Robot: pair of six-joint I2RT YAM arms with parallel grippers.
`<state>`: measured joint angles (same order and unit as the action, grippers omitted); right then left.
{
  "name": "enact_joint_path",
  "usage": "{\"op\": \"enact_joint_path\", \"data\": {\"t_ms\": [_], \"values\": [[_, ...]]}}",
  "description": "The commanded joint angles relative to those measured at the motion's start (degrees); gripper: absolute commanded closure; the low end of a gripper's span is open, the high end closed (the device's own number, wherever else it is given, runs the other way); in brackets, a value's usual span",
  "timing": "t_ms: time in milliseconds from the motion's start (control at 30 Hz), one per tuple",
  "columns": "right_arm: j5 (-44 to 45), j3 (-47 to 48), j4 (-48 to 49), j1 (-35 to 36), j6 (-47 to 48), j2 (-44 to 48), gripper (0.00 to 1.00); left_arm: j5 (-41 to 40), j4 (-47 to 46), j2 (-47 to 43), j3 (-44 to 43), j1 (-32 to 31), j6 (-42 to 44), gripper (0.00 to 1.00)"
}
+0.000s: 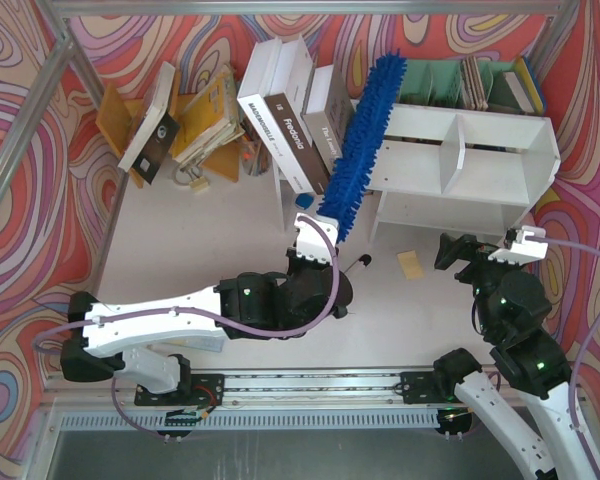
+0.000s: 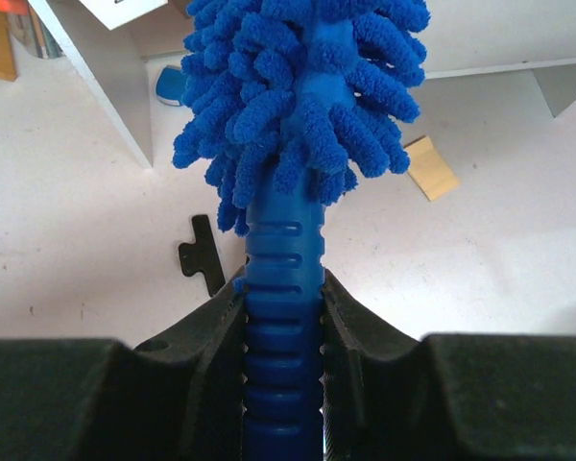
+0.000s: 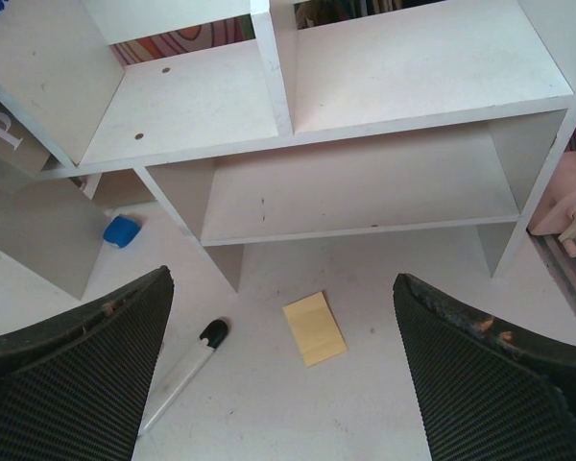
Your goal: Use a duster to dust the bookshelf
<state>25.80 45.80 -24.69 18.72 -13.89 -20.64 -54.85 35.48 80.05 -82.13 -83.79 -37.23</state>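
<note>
Overhead and right wrist, sharing bookshelf (image 1: 500, 128)

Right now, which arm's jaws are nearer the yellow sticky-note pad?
Right. The right arm holds its jaws open just right of the yellow sticky-note pad; the left arm, jaws shut on the duster handle, sits farther to its left.

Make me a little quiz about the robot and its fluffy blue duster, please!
1. True or false: the left gripper is shut on the handle of the duster.
2. Pick one: what lies just in front of the bookshelf? A) a yellow notepad B) a red cup C) a banana
3. Fill the gap: the right gripper is ____ and holds nothing.

Key: 1 true; 2 A; 3 open.
</note>
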Motion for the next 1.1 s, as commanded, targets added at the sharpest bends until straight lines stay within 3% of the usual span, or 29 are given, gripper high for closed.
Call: {"op": "enact_joint_path", "data": {"t_ms": [0,467,867,967,1067], "values": [[1.09,-0.39,1.43,-0.18,0.71,0.95,0.15,-4.50,-3.23,-1.65,-1.59,0.28,4.03,1.00],[1.62,-0.62,1.44,-0.19,0.62,1.48,0.15,-9.69,-6.19,-4.12,-2.78,0.34,8.16,1.00],[1.79,-0.62,1.44,-0.18,0.71,1.44,0.15,-0.74,-3.46,2.47,-0.04,0.53,1.16,1.00],[1.95,-0.71,1.54,-0.20,0.79,1.48,0.15,-0.60,-5.26,2.53,1.18,0.56,4.22,1.00],[2.05,-0.96,1.79,-0.18,0.96,1.65,0.15,-0.25,-10.96,-0.46,4.30,0.62,12.79,1.00]]}}
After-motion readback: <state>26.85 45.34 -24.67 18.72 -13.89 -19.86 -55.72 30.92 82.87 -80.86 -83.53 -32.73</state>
